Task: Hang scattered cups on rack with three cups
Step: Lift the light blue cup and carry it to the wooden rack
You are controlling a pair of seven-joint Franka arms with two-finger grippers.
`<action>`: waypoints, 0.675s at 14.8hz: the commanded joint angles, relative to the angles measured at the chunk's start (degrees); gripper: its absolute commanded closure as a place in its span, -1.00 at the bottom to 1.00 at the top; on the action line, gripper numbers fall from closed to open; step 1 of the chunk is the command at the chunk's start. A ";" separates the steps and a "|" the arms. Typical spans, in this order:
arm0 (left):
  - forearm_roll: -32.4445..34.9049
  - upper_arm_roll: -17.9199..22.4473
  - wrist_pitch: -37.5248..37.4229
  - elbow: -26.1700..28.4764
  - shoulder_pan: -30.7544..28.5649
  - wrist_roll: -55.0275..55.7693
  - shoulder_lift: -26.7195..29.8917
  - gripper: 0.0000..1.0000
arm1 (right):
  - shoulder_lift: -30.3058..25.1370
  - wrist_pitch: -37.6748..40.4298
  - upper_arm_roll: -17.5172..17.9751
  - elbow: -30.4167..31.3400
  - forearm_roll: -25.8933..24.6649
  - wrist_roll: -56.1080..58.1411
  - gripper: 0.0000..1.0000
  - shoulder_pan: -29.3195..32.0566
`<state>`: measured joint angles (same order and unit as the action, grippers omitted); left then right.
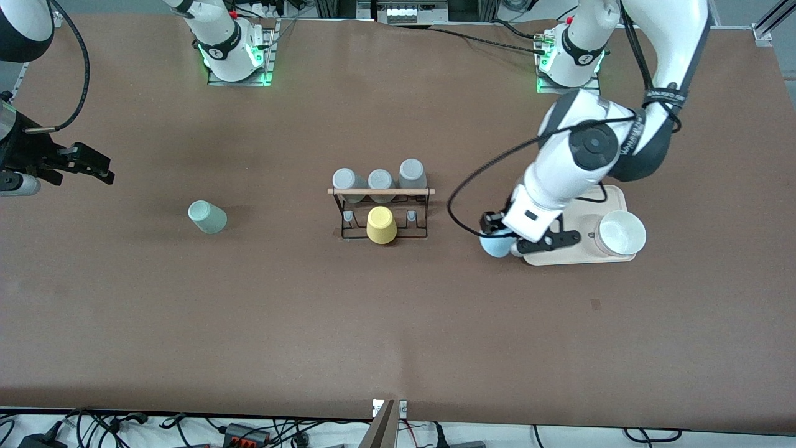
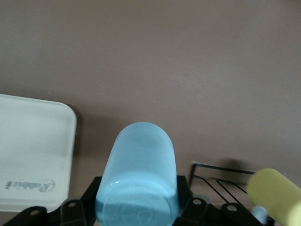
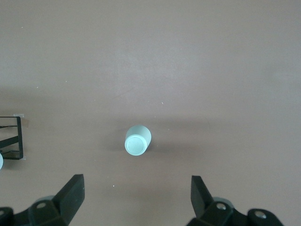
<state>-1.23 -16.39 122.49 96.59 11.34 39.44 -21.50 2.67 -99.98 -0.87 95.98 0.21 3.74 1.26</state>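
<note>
Front view: green cup (image 1: 208, 217) upside down, tilted.

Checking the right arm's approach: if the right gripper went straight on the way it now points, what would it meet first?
Probably the sage green cup. In the right wrist view it lies on the table between the lines of the open right gripper's fingers, nothing showing in between. How far off it is cannot be told.
</note>
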 commanded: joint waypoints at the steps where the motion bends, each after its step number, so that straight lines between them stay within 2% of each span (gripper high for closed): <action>1: -0.01 -0.22 -1.20 -4.29 4.03 5.27 -2.05 0.11 | 0.41 0.40 0.87 -1.15 -0.48 1.01 -1.00 1.02; 6: 0.95 0.31 -2.94 -10.71 9.75 12.05 -7.05 0.12 | 0.41 0.40 0.87 -1.15 -0.48 1.01 -1.00 1.02; 10: 6.23 0.39 -9.63 -20.55 13.09 17.85 -13.73 0.12 | 0.41 0.39 0.78 -1.15 -0.56 1.01 -1.00 1.02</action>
<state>2.55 -16.56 116.91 83.61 22.33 54.70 -30.44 2.67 -100.00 -0.87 95.97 0.21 3.74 1.35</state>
